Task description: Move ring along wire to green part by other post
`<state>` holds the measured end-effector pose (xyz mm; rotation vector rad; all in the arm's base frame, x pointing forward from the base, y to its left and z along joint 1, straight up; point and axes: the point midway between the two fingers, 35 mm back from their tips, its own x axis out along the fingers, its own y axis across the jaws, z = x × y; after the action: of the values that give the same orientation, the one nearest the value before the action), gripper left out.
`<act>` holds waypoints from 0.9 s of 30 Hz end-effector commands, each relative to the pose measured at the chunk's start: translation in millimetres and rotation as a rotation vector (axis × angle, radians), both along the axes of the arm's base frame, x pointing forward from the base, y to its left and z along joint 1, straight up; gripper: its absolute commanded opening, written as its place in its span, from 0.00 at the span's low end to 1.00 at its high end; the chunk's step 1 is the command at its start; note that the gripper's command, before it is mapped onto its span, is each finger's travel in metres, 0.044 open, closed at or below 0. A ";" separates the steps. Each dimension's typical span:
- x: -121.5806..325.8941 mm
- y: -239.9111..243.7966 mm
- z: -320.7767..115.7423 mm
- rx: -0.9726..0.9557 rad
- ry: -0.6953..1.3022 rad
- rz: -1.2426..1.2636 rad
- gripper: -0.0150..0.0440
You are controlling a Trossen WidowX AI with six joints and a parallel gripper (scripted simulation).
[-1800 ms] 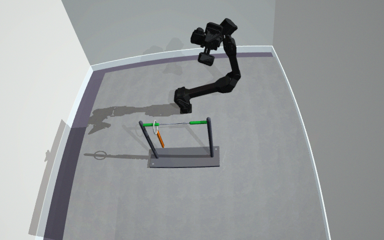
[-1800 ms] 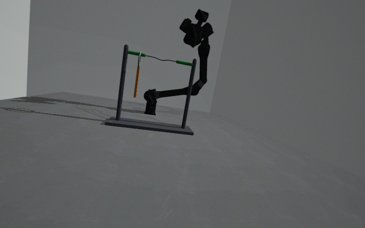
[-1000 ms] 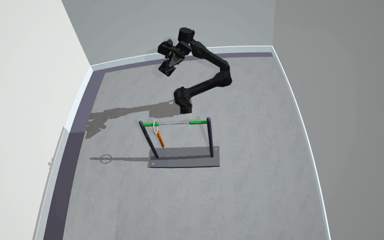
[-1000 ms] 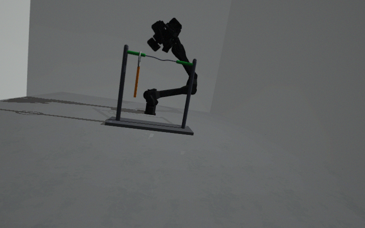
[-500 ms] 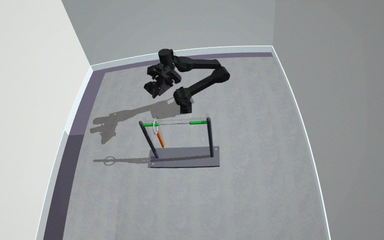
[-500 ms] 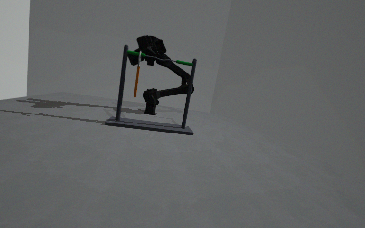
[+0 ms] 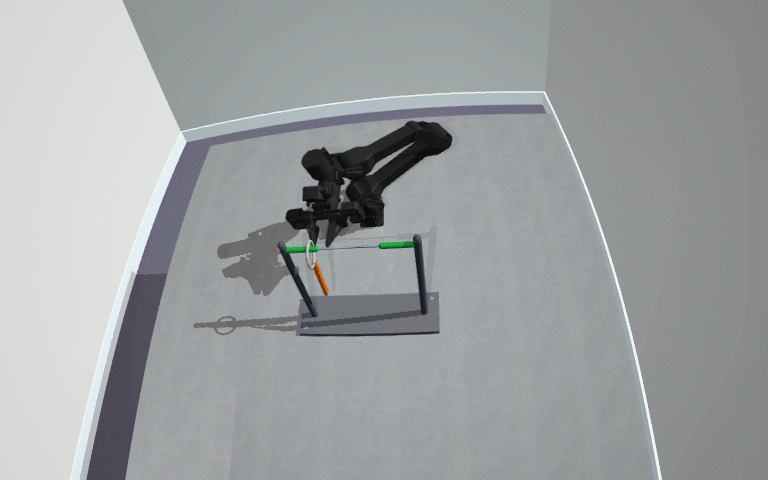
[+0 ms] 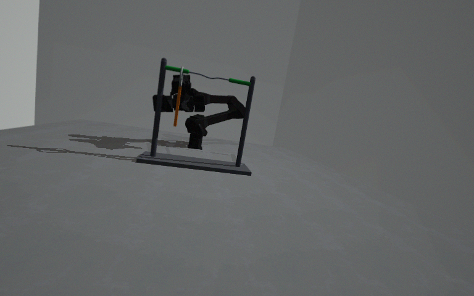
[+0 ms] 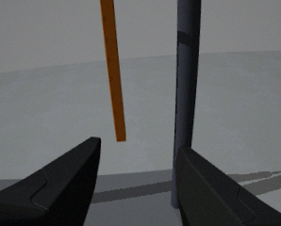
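The ring [image 7: 306,255] [image 8: 181,78] hangs around the left green part [image 7: 295,249] [image 8: 173,68], near that part's inner end. Its orange handle [image 7: 321,278] [image 8: 176,106] [image 9: 113,71] hangs down, slightly tilted. My gripper [image 7: 321,243] [image 9: 139,151] is partly open and empty, on the arm's side of the frame. In the wrist view the handle stands ahead of the fingertips, its lower end nearer the left finger; the left post [image 7: 298,279] [image 8: 157,110] [image 9: 189,85] stands ahead of the right finger. In the exterior view the fingertips are hard to make out behind the handle.
The thin grey wire [image 7: 349,247] [image 8: 210,78] runs from the left green part to the right green part [image 7: 397,245] [image 8: 239,81], beside the right post [image 7: 420,273] [image 8: 245,121]. Both posts stand on a grey base [image 7: 370,327] [image 8: 195,164]. The arm reaches in from behind the frame.
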<state>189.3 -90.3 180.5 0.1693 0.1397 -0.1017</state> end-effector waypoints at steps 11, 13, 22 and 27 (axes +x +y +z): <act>8.6 9.3 -71.3 -0.143 0.099 0.093 0.53; 11.4 8.3 -68.9 -0.142 0.102 0.090 0.53; 38.2 6.9 -47.3 -0.164 0.066 0.087 0.53; 55.1 9.2 -33.8 -0.168 0.028 0.084 0.53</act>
<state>237.6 -81.8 142.6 -0.0123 0.1767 -0.0299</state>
